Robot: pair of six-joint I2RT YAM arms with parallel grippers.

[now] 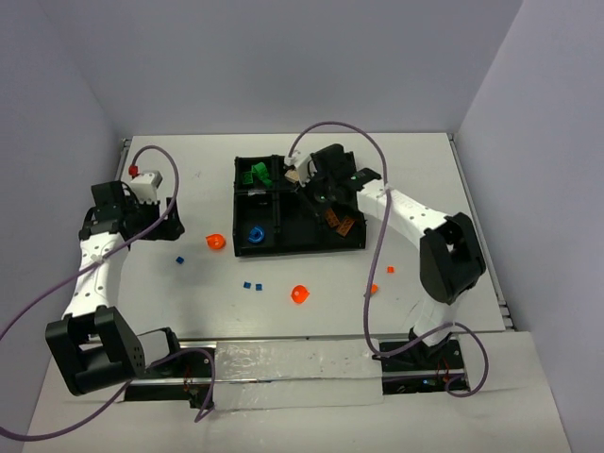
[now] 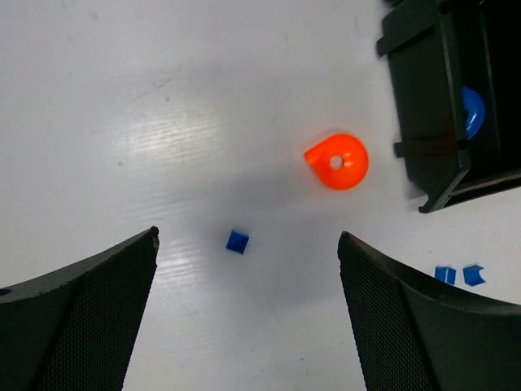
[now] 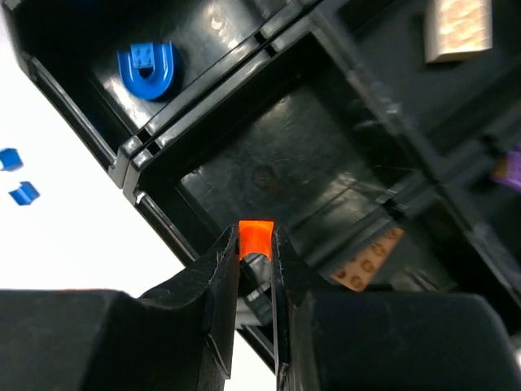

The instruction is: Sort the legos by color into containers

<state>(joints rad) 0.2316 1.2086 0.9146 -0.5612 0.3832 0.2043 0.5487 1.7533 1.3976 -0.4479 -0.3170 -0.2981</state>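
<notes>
The black tray (image 1: 283,247) holds green legos (image 1: 257,174) in its back left compartment, a blue one (image 1: 255,234) front left and brown ones (image 1: 340,224) front right. My right gripper (image 1: 307,186) hangs over the tray's middle, shut on a small orange lego (image 3: 255,235) above a bare front compartment (image 3: 285,155). The left gripper (image 2: 248,244) is open above the table left of the tray, with nothing between its jaws. A tiny blue brick (image 2: 237,241) lies on the table under it, and an orange round piece (image 2: 338,161) rests just beyond.
Loose on the table are another orange piece (image 1: 300,294), two small orange bits (image 1: 389,269), and two blue bricks (image 1: 252,284). A tan brick (image 3: 460,28) and a purple one (image 3: 511,167) lie in far compartments. A red object (image 1: 133,171) sits on the left arm's cable.
</notes>
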